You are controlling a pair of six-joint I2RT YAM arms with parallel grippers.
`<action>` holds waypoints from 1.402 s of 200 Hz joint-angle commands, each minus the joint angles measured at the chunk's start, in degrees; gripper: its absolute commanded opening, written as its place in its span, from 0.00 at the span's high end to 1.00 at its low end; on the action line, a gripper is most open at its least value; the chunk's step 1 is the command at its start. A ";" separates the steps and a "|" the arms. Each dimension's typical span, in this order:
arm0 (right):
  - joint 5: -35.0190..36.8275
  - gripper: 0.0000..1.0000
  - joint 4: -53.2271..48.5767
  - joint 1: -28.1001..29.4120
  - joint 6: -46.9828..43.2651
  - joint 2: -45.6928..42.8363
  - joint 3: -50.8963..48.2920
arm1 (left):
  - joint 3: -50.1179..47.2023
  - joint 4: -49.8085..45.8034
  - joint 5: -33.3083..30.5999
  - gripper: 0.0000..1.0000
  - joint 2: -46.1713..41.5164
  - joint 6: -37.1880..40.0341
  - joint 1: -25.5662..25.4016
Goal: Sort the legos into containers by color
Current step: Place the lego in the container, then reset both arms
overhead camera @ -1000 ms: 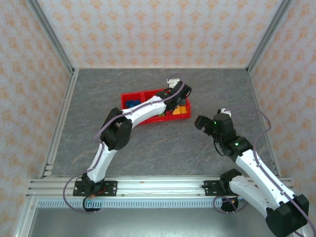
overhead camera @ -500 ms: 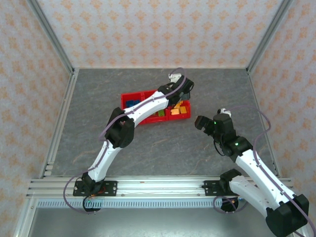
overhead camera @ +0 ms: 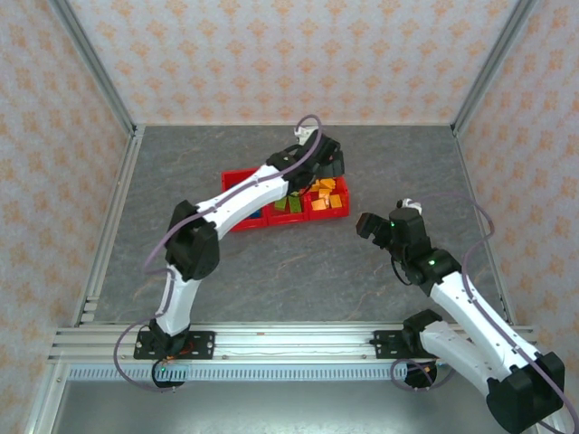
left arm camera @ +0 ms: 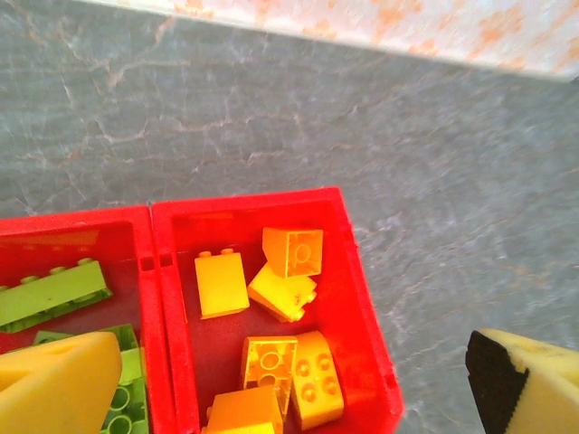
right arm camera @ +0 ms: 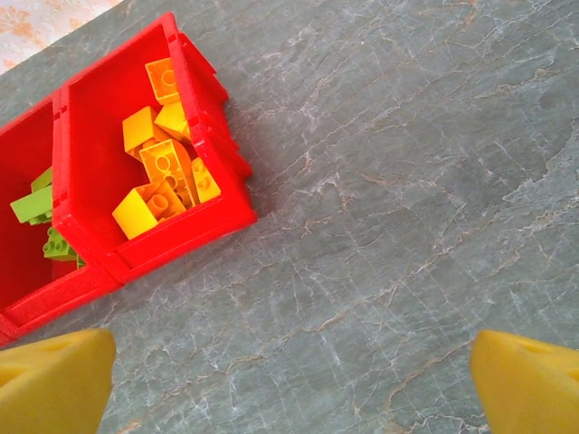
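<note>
Closest to me, the right gripper hangs over bare grey table, off to the right of the tray and well apart from it. On its wrist camera I see both yellow fingertips spread wide at the bottom corners, with nothing but tabletop between them, so it is fully open and empty.

Further out sits the red tray, lying flat on the table with its long side running left to right. From the right wrist view, its end compartment holds a loose heap of orange-yellow bricks, and the compartment next to it holds lime green bricks.

The left arm reaches across the tray from the near left, covering much of the left compartment, so I cannot tell what lies in there. The left gripper hovers above the tray's right end. Its wrist camera looks at a slant down on the orange-yellow bricks in the right compartment, one standing upright and the others tilted against each other, with green bricks past the thin divider. The fingers stand wide apart and hold nothing.

Beyond the tray is more grey table, then the patterned wall.
</note>
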 commanded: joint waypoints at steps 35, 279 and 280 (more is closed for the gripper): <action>9.48 0.00 9.12 -0.26 -6.54 -0.18 -2.87 | -27.54 22.14 1.15 0.03 -23.20 0.44 5.19; 5.66 0.00 103.34 -17.14 -30.61 40.37 -26.05 | -112.25 113.30 -18.50 0.01 -49.07 35.17 28.56; 5.74 0.00 103.49 -17.14 -30.57 40.48 -26.06 | -112.34 113.99 -18.40 0.01 -48.72 35.24 28.54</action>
